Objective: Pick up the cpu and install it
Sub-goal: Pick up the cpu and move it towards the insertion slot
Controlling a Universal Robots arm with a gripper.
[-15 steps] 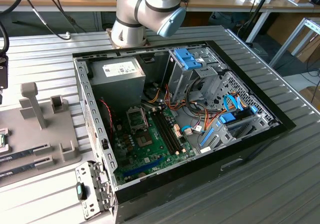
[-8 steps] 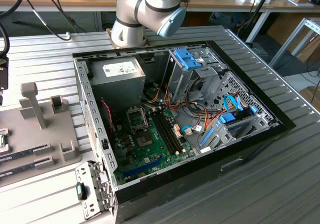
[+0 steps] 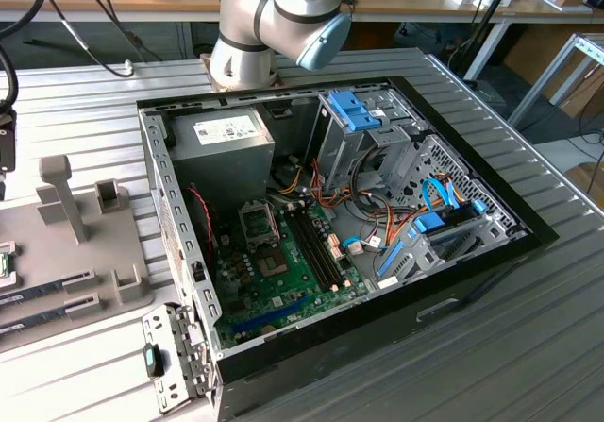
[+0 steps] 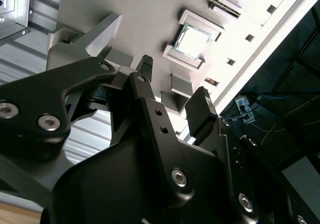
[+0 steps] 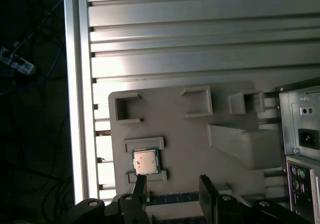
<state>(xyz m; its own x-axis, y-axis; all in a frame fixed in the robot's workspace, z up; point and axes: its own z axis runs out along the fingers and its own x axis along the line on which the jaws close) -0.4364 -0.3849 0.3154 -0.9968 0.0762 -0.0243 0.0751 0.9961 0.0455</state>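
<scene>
Empty, spread hand (image 5: 172, 184) hovers near the cpu (image 5: 146, 161)

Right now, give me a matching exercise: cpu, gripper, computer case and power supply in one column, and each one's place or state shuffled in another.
1 cpu
2 gripper
3 computer case
4 power supply

A open, holding nothing
B in a corner inside the case
C lying on the grey tray
D insides exposed, on the slatted table

Pairs: 1-C, 2-A, 3-D, 4-B

above cpu (image 5: 145, 161): free | sides: tray ribs (image 5: 144, 143) hug it | post (image 5: 245, 146) near, probably clear
</scene>
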